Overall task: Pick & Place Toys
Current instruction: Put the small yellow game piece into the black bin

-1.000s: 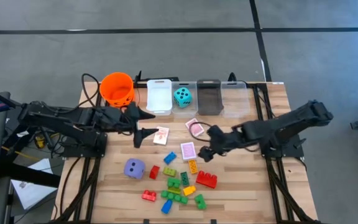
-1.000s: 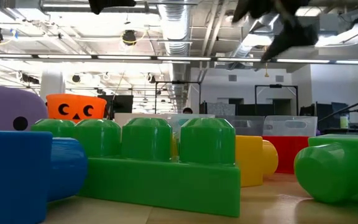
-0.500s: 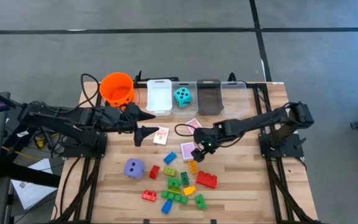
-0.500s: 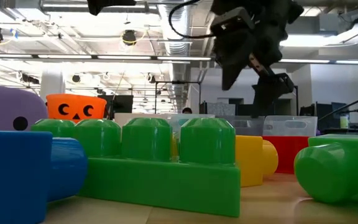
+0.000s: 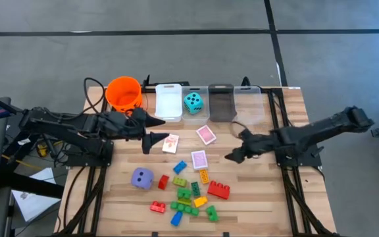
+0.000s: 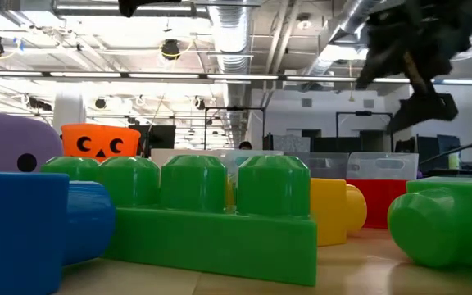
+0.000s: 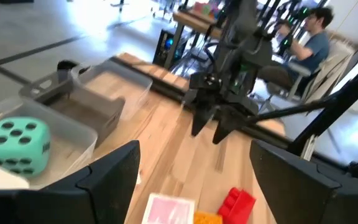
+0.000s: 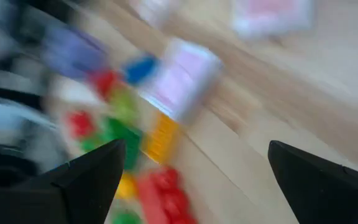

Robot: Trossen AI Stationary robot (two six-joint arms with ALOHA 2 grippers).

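Right gripper [image 5: 235, 153] hangs wide open and empty over bare wood, just right of the pink-backed playing cards [image 5: 199, 159] and above the large red plastic brick [image 5: 218, 190] at the edge of the small brick pile. Left gripper [image 5: 158, 130] waits open beside a white card [image 5: 170, 143] with a red print, near the orange bucket [image 5: 124, 93].

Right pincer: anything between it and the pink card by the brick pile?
Nothing visible. The right pincer hangs open and empty beside the pink card, with only bare table between them in the high view. The orange brick and red brick lie nearer the table's front, off that line.
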